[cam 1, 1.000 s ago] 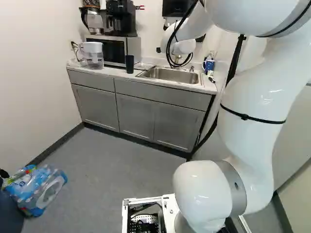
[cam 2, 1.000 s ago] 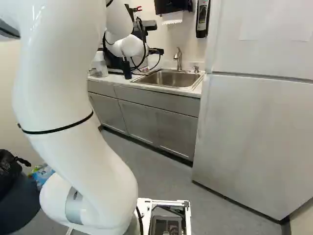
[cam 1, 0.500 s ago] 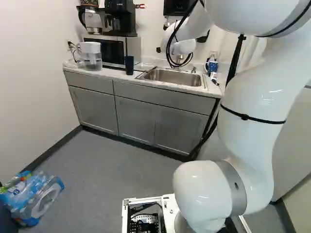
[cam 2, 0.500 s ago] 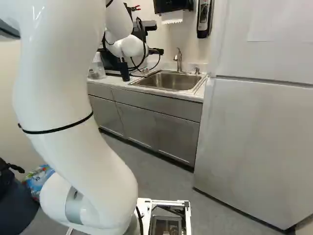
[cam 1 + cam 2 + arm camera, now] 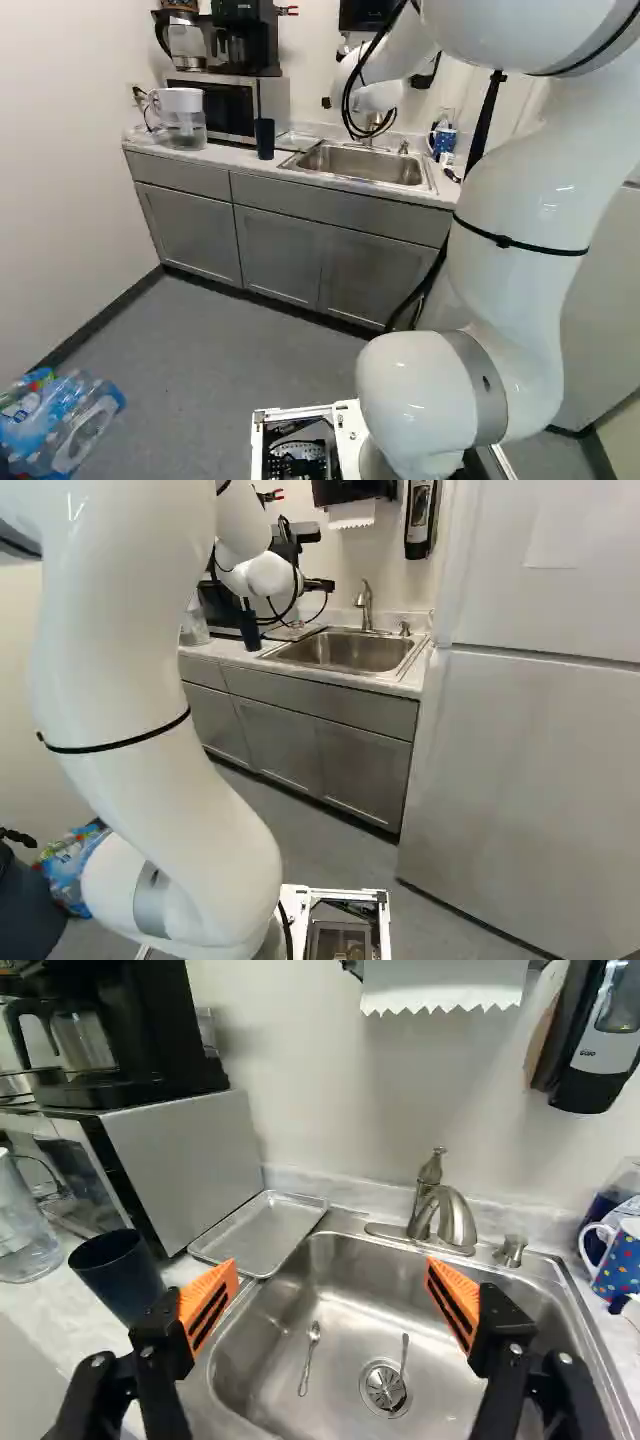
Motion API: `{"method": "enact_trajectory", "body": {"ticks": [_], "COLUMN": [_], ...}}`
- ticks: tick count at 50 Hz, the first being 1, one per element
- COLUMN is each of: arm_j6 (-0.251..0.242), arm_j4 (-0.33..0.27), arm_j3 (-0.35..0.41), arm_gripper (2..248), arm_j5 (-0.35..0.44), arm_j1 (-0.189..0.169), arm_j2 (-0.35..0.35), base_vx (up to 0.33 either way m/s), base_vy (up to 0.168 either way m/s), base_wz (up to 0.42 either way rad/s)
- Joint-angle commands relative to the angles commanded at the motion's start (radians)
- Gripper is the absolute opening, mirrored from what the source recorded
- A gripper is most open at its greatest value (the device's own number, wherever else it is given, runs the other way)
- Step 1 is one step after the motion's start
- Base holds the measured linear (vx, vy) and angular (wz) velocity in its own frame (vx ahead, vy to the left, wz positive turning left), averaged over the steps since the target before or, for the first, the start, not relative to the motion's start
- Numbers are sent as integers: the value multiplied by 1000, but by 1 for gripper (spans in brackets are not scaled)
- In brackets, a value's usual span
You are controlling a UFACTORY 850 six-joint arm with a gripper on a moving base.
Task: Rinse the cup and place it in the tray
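Since the earlier frames the base [image 5: 300,413] has moved closer to the counter [image 5: 232,155]; the cup keeps its place on the counter, and the arm [image 5: 160,770] holds the same pose against its lowest joint.

The tool [image 5: 320,584] is open, its orange pads [image 5: 208,1305] wide apart with nothing gripped. The sink [image 5: 345,1295] fills most of the view between and ahead of the fingers. Two utensils lie in it, one [image 5: 311,1358] by itself and the other [image 5: 404,1360] across the drain [image 5: 384,1388]. Just outside the left finger the dark cup [image 5: 118,1275] stands on the counter; whether they touch I cannot tell. Ahead of that finger, the metal tray [image 5: 262,1232] sits between the sink's left edge and the microwave [image 5: 185,1175], its corner near the sink rim. The faucet [image 5: 450,1218] rises behind the sink, and a dotted mug [image 5: 622,1265] stands beyond its right edge.

Floor [image 5: 220,340] lies between the base and the cabinets, with the fridge [image 5: 520,790] bordering that gap on the right and bottles [image 5: 65,420] on the floor to the left. The arm bends up from its joint and reaches forward, the wrist high over the counter.

Only the wrist view shows the sink's utensils. The left base view shows the cup upright between the pitcher [image 5: 182,125] and the sink; the right base view shows the fridge's broad front.
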Motion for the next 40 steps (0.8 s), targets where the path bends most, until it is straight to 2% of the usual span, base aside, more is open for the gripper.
{"method": "enact_trajectory", "body": {"ticks": [40], "arm_j6": [0], "arm_j4": [0], "arm_j3": [0], "arm_gripper": [247], "arm_j5": [0], "arm_j1": [0], "arm_j2": [0], "base_vx": [128], "base_vy": [5], "base_wz": [0]}}
